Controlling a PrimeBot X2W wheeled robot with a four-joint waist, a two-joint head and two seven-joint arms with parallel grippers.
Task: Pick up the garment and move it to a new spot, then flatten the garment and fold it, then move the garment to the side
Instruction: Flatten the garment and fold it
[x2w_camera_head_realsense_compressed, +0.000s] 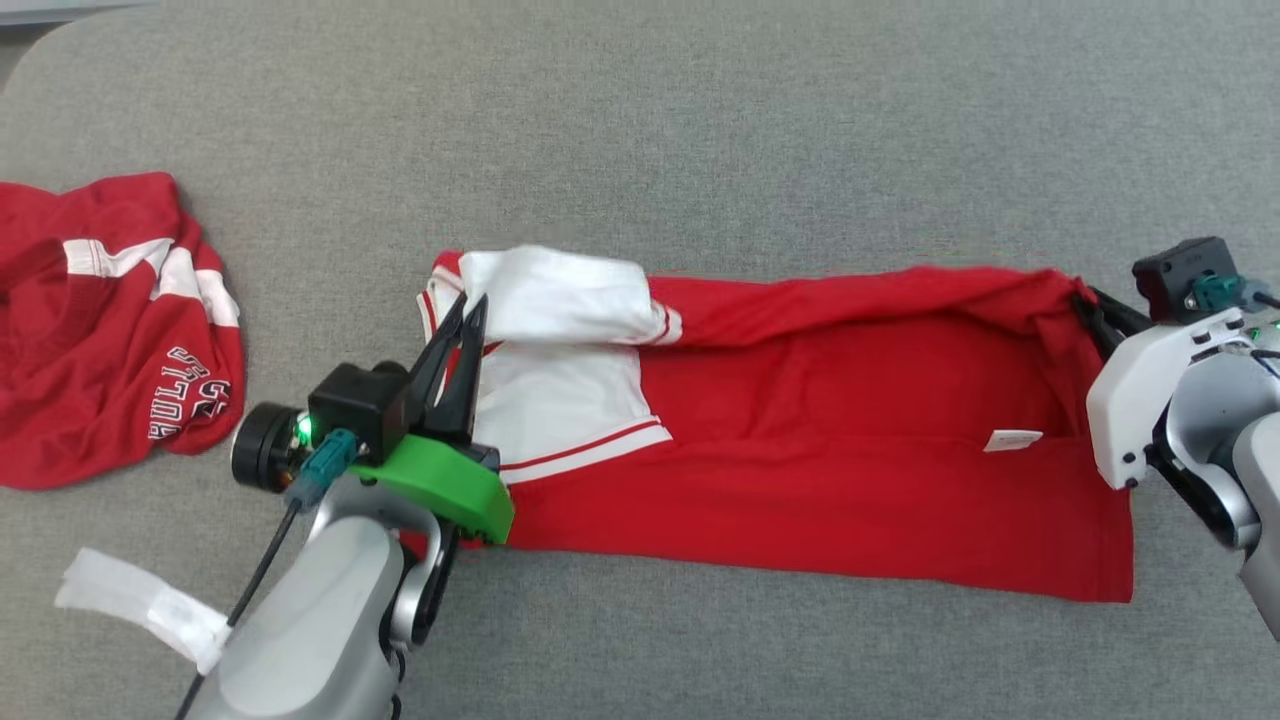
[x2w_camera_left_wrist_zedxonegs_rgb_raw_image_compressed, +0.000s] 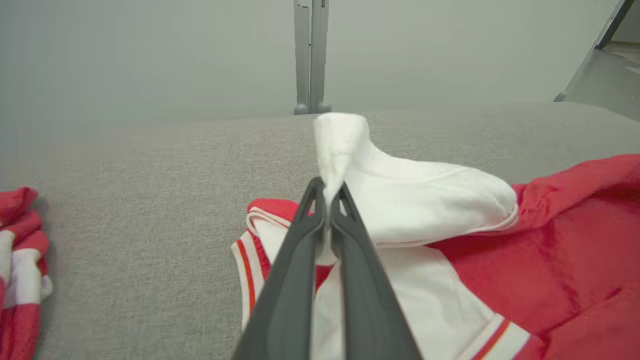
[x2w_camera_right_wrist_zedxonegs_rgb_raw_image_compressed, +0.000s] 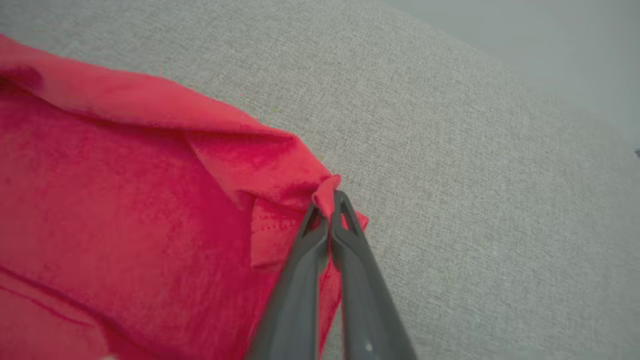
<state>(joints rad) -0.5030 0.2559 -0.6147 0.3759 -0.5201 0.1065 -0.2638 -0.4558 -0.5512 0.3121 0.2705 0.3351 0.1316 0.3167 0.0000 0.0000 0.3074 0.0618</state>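
Head view: garment (x2w_camera_head_realsense_compressed: 820, 450), red with a white sleeve (x2w_camera_head_realsense_compressed: 560, 290), lies stretched on the grey tabletop (x2w_camera_head_realsense_compressed: 700, 130), centre to right, long axis running left to right across the robot's front. Near edge flat; far edge rumpled and raised. Both ends are held. Left hand (x2w_camera_head_realsense_compressed: 473, 300) is at the left end, fingers closed tight on a pinch of white sleeve, the cloth peaking above the tips in the left wrist view. Right hand (x2w_camera_head_realsense_compressed: 1082, 300) is at the far right corner, likewise closed on a nub of red hem. Left forearm rises from the near side, fingers pointing away; right arm reaches in from the right, fingers pointing left. Judgement: fold under way, and both hands are about to let go of the cloth. Second red garment (x2w_camera_head_realsense_compressed: 100, 320) is bunched well apart at left; white strip (x2w_camera_head_realsense_compressed: 140, 600) lies beside the left forearm.
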